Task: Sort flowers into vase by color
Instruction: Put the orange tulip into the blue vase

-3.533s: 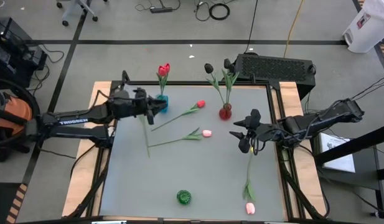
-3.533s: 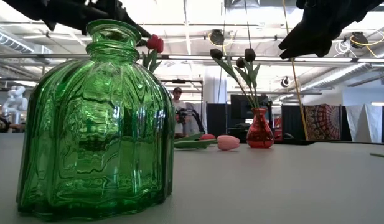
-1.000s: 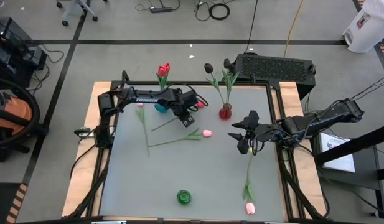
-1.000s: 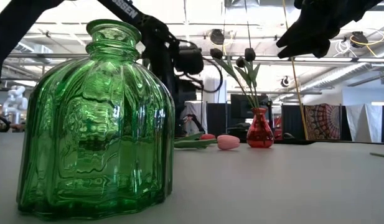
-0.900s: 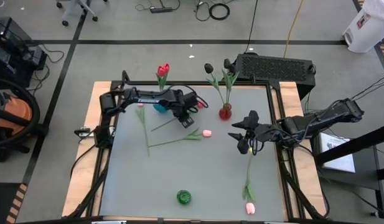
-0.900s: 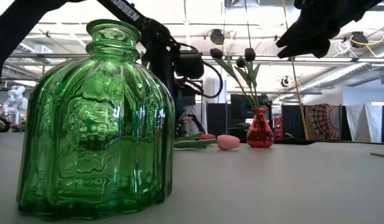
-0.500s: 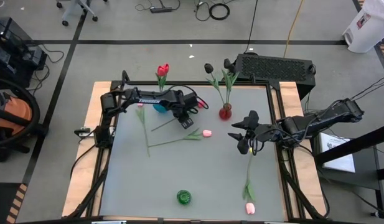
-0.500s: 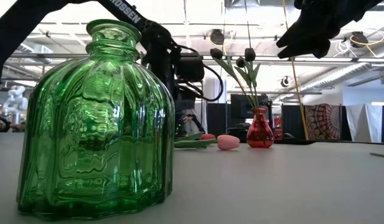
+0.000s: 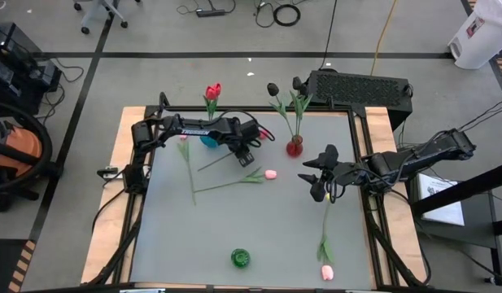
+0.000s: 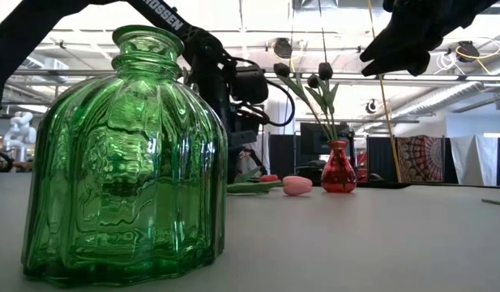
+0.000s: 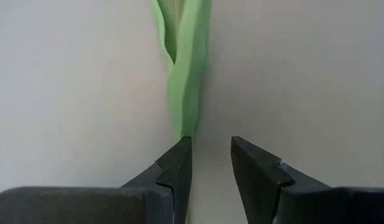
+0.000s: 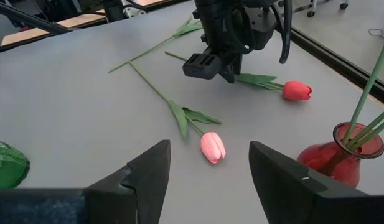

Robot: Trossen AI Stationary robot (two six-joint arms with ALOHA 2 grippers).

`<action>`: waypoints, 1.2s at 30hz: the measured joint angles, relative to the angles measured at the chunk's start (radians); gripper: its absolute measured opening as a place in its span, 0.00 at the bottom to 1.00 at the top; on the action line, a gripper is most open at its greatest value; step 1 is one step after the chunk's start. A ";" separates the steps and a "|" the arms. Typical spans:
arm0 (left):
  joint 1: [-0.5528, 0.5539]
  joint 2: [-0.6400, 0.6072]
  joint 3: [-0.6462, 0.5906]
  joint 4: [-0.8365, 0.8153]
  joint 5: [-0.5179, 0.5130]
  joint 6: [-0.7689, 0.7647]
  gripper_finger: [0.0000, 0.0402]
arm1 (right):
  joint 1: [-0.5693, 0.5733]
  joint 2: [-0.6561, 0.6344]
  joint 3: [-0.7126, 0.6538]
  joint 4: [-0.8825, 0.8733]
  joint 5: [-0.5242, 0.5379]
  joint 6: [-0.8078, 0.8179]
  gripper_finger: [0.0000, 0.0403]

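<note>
From here I count the job as roughly half done. The red vase holds black tulips; I can't count them. The blue vase has two red tulips in it, and the green vase is empty. Loose on the table are a red tulip, a pink tulip, another pink one near the front edge, and a stem on the left. My left gripper sits low over the loose red tulip's stem, jaws apart, nothing gripped yet. My right gripper waits released above the right side.
</note>
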 joint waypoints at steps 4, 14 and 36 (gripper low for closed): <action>-0.001 0.000 0.000 0.000 0.013 -0.004 0.29 | 0.000 0.000 0.000 0.000 0.000 0.000 0.52; -0.003 0.000 0.000 -0.006 0.038 -0.008 0.03 | 0.000 0.000 0.000 0.000 0.000 0.000 0.52; -0.079 -0.010 0.050 -0.083 0.076 -0.071 0.02 | 0.000 0.000 0.000 -0.001 0.000 -0.008 0.52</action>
